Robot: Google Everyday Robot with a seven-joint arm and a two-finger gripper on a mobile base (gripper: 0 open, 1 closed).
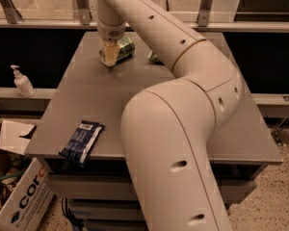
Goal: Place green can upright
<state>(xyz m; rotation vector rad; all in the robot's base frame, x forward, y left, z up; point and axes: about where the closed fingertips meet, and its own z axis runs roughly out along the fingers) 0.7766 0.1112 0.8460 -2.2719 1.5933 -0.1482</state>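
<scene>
Your pale two-jaw gripper (pixel 110 56) sits in the upper left of the frame, low over the far part of the grey rectangular table (pixel 135 85), and the small green metal drink can (pixel 124 48) lies on its side on the table, touching the gripper; whether the jaws are clamped on the can or only beside it cannot be told from this view. Take care: if you release while the can lies on its side, it may roll, perhaps into the flat green crinkly snack bag (pixel 154 57) just beside it, half hidden behind the arm, or off the far edge. A loose hold could also let the smooth cylinder slip as you turn it. The can's pale lettering is too small to read; the dark blue foil snack packet (pixel 82 141) at lower left bears a white label, also unreadable; the white cardboard box (pixel 19 201) in the bottom left corner shows the letters "cor"; the white pump bottle (pixel 21 81) at the left shows no legible writing
</scene>
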